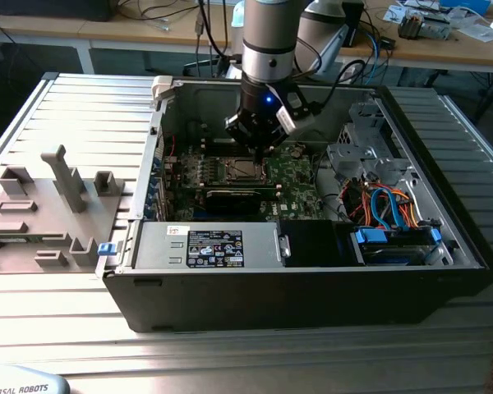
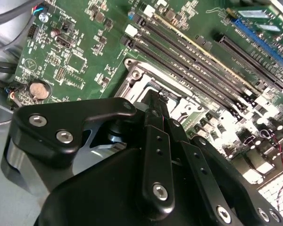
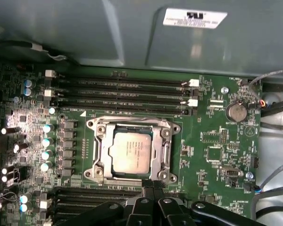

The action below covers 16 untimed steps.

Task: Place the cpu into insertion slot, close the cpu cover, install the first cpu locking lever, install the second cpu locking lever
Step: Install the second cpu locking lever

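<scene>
The gripper hangs just above the insertion slot's near edge with its fingers pressed together on nothing, seemingly because the cpu already lies seated in the slot, framed by the cpu cover.

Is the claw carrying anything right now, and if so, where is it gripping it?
Nothing is held. The claw is shut with nothing between its tips, at the edge of the insertion slot. The cpu sits in that slot, under the cpu cover.
</scene>
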Each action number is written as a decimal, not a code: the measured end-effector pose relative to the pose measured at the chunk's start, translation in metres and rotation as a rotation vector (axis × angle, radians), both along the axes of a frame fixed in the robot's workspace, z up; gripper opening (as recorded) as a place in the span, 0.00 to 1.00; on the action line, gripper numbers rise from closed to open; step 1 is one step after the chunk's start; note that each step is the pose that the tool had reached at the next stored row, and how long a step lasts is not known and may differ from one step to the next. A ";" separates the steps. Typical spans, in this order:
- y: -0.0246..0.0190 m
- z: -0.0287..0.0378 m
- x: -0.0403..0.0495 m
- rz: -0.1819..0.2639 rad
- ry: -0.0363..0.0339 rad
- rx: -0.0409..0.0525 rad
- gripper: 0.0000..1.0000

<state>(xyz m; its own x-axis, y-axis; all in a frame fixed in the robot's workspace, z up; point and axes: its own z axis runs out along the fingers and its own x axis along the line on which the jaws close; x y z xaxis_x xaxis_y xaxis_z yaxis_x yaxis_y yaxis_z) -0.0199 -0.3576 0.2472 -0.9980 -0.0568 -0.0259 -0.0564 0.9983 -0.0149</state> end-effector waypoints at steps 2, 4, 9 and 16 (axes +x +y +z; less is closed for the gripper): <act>-0.0026 -0.0001 0.0000 0.000 0.0000 0.0001 0.11; -0.0063 -0.0002 -0.0002 0.000 0.0000 0.0015 0.11; -0.0164 -0.0002 -0.0009 0.000 0.0000 0.0583 0.11; -0.0292 -0.0006 -0.0014 0.000 0.0000 0.1618 0.11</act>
